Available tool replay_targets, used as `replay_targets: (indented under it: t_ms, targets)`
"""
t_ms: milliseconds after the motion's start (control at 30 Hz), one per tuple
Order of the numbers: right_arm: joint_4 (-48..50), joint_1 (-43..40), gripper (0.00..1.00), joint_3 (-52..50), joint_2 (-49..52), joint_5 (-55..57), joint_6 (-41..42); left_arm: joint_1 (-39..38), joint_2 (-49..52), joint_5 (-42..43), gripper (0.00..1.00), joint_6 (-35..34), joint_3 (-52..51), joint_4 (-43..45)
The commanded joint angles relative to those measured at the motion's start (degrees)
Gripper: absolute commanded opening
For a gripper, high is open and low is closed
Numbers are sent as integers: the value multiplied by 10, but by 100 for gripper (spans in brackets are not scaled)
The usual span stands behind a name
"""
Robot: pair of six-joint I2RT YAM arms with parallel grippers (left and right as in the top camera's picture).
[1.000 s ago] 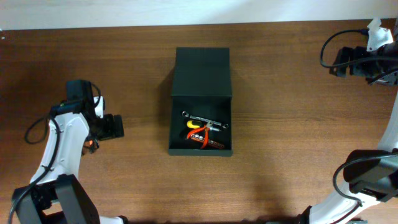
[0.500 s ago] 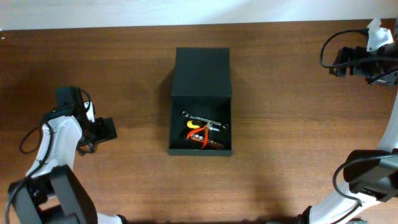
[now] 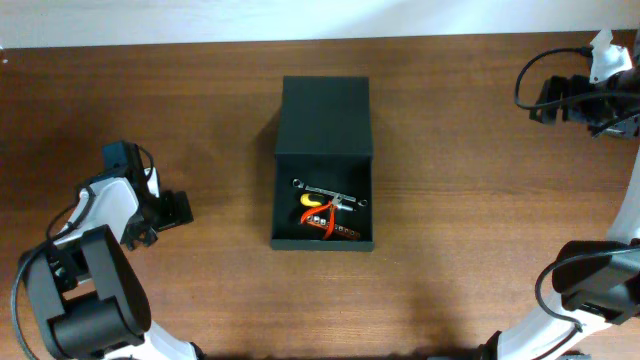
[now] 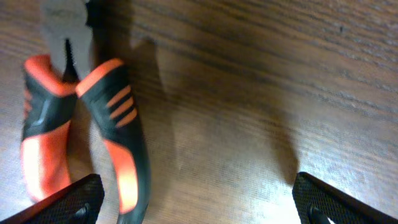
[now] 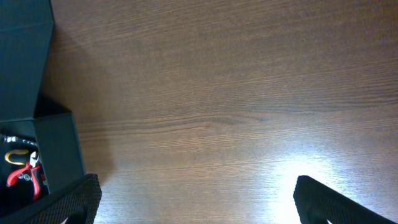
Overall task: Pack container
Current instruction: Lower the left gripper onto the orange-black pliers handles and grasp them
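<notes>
The dark green container stands mid-table with its flap lid open toward the far side. Inside lie a silver wrench, a yellow item and red-handled pliers. It also shows at the left edge of the right wrist view. My left gripper is low over the table at the left, open and empty. Orange-and-black pliers lie on the wood by its left finger. My right gripper is open and empty at the far right.
The table is brown wood. A white wall edge runs along the far side. The right arm's cables hang near the far right corner.
My left arm has drawn back a little and come lower, with its gripper still over the orange pliers. The right arm and the container have not moved.
</notes>
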Motion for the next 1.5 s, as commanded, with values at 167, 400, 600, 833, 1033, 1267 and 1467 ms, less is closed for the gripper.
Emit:
replay_targets:
  t_ms: [167, 400, 600, 833, 1033, 1267, 1467]
  targets:
    - [-2, 1, 99, -3, -18, -11, 7, 2, 42, 13, 99, -6, -5, 32]
    - [-2, 1, 99, -3, -18, -11, 7, 2, 53, 13, 99, -5, -5, 29]
    - [-4, 1, 99, -3, -18, -11, 7, 2, 53, 12, 100, -3, -5, 19]
    - [-11, 1, 99, -3, -18, -11, 7, 2, 53, -31, 100, -15, -5, 15]
    - [-15, 1, 99, -3, -18, -11, 7, 3, 53, -68, 100, -39, -5, 15]
    - [-17, 1, 99, -3, -18, -11, 7, 14, 53, -74, 100, -66, -5, 16]
    - [-17, 1, 99, -3, -18, -11, 7, 35, 53, -74, 100, -66, -5, 15]
